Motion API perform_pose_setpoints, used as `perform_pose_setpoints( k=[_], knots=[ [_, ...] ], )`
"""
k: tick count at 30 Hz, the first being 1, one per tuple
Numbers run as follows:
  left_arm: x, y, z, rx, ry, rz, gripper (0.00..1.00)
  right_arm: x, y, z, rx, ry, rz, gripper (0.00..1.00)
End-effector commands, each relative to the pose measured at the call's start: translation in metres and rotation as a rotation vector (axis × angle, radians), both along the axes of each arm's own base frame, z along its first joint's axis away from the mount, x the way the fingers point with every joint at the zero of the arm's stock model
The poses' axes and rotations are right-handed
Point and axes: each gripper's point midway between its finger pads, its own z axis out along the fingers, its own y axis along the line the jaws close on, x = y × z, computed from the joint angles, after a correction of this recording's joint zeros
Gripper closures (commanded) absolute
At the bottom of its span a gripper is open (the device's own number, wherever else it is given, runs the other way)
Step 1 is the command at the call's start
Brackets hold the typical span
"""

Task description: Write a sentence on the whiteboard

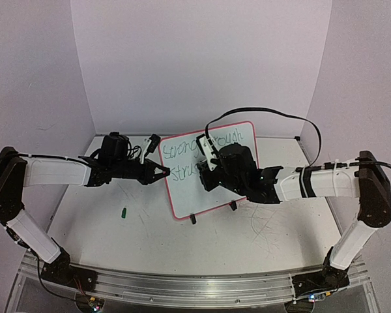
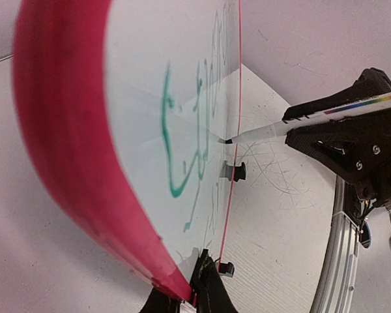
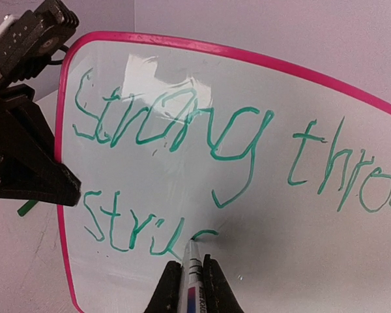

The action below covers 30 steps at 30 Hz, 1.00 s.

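The right gripper [image 3: 192, 266], lower centre of its wrist view, is clenched on a marker [image 3: 193, 255] whose tip touches the whiteboard [image 1: 186, 195] after "Stru" in the green sentence [image 3: 182, 127] – the left gripper [image 1: 164, 173] clamps the board's left rim, mid-frame on the table [image 1: 117, 241] in the top view.

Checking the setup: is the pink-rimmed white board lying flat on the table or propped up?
Propped up: the pink-rimmed whiteboard stands on edge on its two black clip feet, the left gripper clamped on its side rim.
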Motion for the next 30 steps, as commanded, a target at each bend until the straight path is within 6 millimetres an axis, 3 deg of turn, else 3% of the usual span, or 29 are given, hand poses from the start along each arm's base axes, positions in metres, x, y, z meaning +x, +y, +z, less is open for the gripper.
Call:
perform_pose_setpoints(
  k=[1,11,18,30],
  knots=[
    [0.03,0.027,-0.021,0.159,-0.076,0.145,1.0,-0.003,-0.005,-0.008,0.008,0.03,-0.027,1.0],
    [0.031,0.026,-0.02,0.157,-0.076,0.142,1.0,0.004,-0.011,-0.006,-0.009,0.015,-0.068,1.0],
    [0.031,0.026,-0.02,0.159,-0.074,0.141,1.0,0.014,-0.02,0.007,-0.008,-0.017,-0.123,1.0],
    [0.03,0.026,-0.02,0.159,-0.073,0.14,1.0,0.025,-0.014,0.023,0.028,-0.047,-0.135,1.0]
  ],
)
